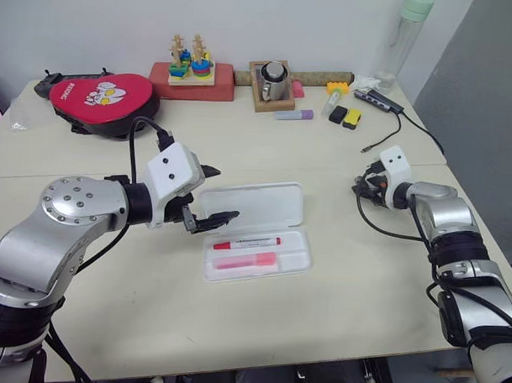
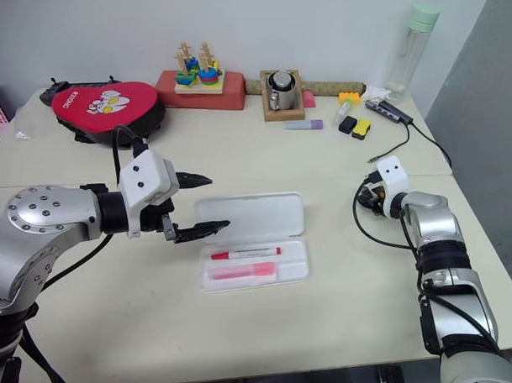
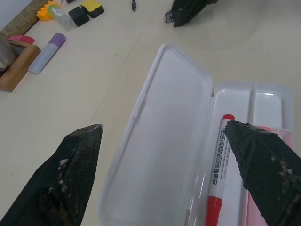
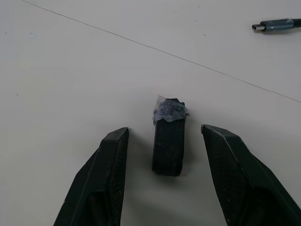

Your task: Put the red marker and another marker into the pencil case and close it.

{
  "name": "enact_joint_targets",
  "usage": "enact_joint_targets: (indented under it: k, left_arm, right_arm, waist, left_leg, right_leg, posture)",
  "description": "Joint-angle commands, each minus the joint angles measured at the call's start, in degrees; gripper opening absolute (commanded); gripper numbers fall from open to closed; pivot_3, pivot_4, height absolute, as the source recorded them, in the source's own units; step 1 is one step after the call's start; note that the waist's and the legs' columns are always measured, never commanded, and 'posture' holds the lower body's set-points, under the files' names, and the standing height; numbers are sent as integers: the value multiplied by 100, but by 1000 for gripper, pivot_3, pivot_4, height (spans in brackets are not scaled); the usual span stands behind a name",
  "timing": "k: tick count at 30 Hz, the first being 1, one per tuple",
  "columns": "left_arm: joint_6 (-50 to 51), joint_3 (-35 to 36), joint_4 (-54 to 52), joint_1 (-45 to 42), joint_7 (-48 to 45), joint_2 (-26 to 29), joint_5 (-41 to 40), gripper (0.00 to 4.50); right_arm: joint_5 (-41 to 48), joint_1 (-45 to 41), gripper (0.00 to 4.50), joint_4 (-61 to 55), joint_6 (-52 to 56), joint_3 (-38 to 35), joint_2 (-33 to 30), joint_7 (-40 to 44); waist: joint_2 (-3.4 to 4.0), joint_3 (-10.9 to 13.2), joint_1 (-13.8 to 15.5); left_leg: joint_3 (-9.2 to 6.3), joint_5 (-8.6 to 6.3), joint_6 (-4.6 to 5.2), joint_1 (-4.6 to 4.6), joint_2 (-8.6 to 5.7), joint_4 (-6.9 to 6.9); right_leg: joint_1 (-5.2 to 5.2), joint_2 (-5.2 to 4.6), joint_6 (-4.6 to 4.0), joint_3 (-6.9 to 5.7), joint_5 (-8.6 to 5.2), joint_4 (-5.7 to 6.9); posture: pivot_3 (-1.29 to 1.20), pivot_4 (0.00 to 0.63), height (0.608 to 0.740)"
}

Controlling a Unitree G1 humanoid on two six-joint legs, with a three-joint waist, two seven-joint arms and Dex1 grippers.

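From the head views, the case point(image 1: 256, 228) lies open on the table point(image 1: 336, 312), lid flat, with the red marker point(image 1: 247, 242) and pink highlighter point(image 1: 246, 261) side by side in its tray; the left gripper point(image 1: 212, 194) hovers just beside the lid's end, fingers wide apart and empty, and the right gripper point(image 1: 361, 188) sits well off on the case's other side. In the left wrist view, the lid lies between the spread fingers point(image 3: 70, 183), the red marker by one fingertip. In the right wrist view, the right gripper's fingers point(image 4: 101, 183) stand apart around a small black block point(image 4: 168, 143) without touching it, a cable plug point(image 4: 275, 25) beyond.
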Motion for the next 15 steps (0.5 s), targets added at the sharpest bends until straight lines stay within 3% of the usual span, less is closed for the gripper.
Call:
enact_joint_targets:
  k: [1,7,15]
  left_arm:
    - [-81,148,-85,-59,41,43,33,4500]
    - [-87,148,-68,-69,35,35,23,4500]
    - [78,455,-268,308,-165,188,-256,4500]
  right_arm:
    - [53,12,1705,7,273,-85,-86,37]
    - [121,77,313,-213,423,-57,-150,195]
    - [254,261,288,-1101,653,51,-413,814]
  waist:
    - [0,0,1]
    - [0,0,13]
    - [0,0,-2]
  left_leg:
    - [0,0,0,0,0,0]
    - [-1,0,0,0,-1,3]
    - [0,0,0,-1,-1,-2]
  right_leg:
    - [0,0,0,0,0,0]
    - [2,0,2,0,1,0]
    - [-1,0,2,0,1,-2]
  posture:
    - [0,150,740]
    - [0,150,740]
    - [0,150,740]
